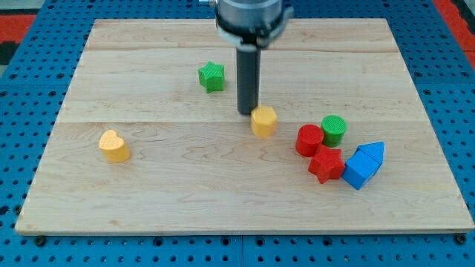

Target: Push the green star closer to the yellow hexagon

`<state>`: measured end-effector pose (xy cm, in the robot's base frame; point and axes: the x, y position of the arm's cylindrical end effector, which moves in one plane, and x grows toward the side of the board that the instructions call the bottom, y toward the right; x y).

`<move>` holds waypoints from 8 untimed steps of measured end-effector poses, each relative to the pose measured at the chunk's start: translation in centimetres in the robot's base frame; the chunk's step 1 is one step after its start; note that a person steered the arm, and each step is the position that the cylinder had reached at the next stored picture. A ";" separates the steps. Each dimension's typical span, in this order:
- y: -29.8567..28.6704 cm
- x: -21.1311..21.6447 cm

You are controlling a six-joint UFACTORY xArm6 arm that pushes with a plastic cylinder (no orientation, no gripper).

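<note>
The green star lies on the wooden board in the upper middle. The yellow hexagon lies right of and below it, near the board's centre. My tip ends just to the upper left of the yellow hexagon, very close to it or touching it. The tip is to the lower right of the green star, with a clear gap between them. The dark rod rises from the tip to the arm's head at the view's top.
A yellow heart lies at the left. At the right is a cluster: a red cylinder, a green cylinder, a red star and two blue blocks. The wooden board rests on a blue pegboard.
</note>
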<state>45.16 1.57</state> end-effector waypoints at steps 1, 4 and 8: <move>1.2 0.9; -0.4 -1.8; -6.4 -10.9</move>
<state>34.22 -4.81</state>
